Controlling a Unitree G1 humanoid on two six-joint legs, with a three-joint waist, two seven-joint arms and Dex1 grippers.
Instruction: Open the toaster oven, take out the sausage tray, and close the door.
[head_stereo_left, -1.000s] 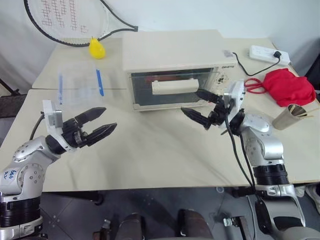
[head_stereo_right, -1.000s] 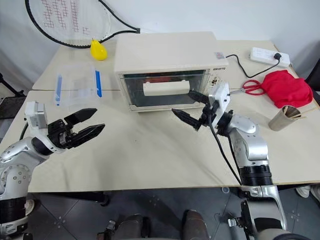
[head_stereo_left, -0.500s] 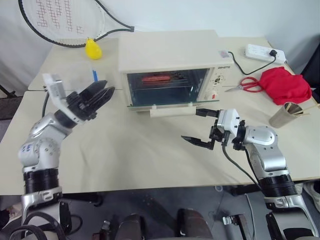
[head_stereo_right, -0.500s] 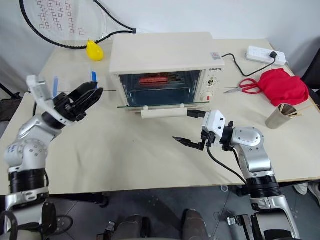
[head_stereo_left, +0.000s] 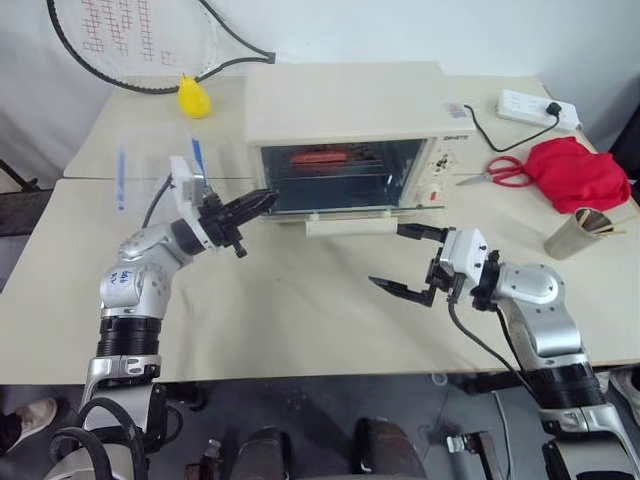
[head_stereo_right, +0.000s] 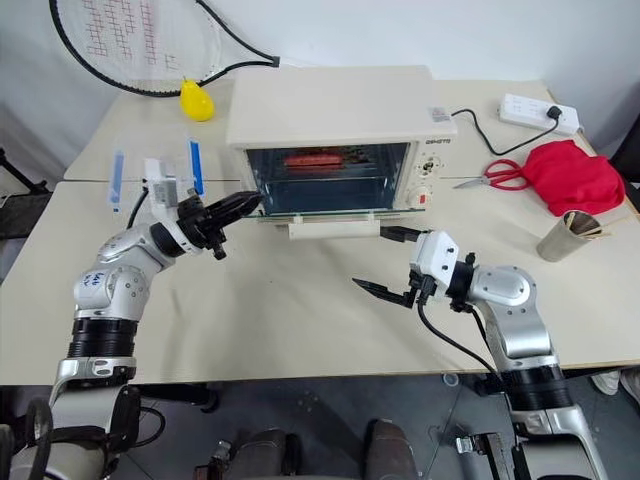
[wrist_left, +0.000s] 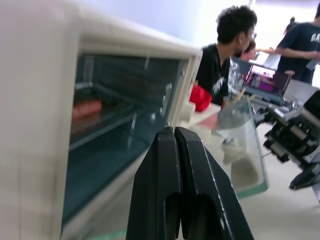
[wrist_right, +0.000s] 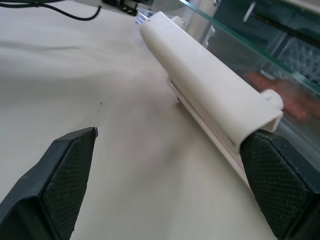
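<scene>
Door partly down — tray not out yet.
We had L gripper pinched together at oven mouth, R gripper spread near handle; sausage tray inside on rack — prob. next reach.

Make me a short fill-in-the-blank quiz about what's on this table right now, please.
1. The oven door is ____.
2. The left tool, near the oven's left front corner, has its fingers ____.
3. The sausages lie ____ the oven.
4. The scissors beside the red cloth have ____ handles.

Missing words: open; shut; inside; red
</scene>
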